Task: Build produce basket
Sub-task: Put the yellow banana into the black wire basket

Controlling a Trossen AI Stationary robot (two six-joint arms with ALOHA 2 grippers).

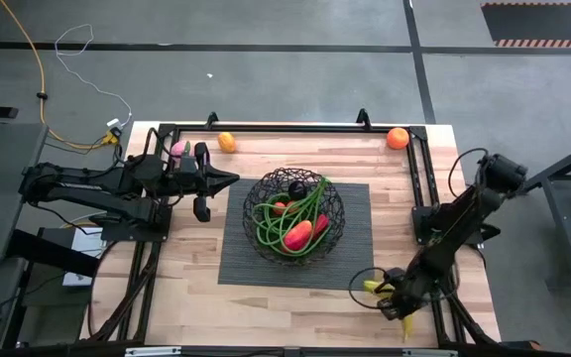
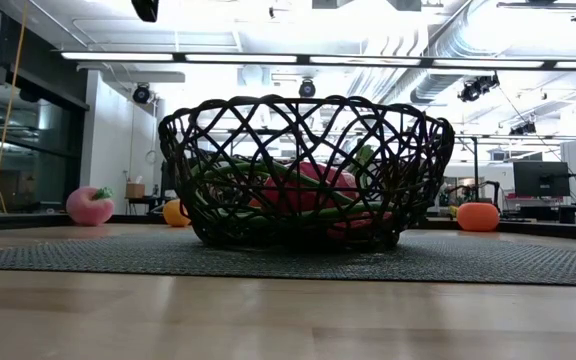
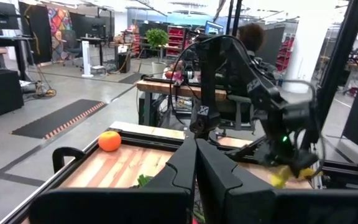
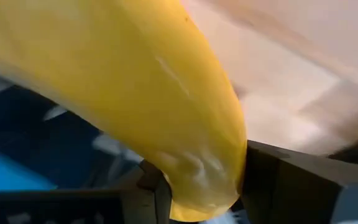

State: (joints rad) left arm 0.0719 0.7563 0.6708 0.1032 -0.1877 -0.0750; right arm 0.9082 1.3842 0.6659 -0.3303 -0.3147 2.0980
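Yellow banana [image 4: 166, 106] sits pinched in the right gripper's [image 1: 397, 297] jaws at the counter's near right corner, well apart from the basket [image 1: 294, 215] on the mat. Grip looks near the middle, but it may still swing or slip w/ a fast lift. Left gripper [image 1: 228, 180] pressed shut beside basket.

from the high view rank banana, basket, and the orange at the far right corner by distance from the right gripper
1. banana, between the right gripper fingers at the table's near right edge.
2. basket, mid-table on the mat, to the gripper's left.
3. orange, far right corner.
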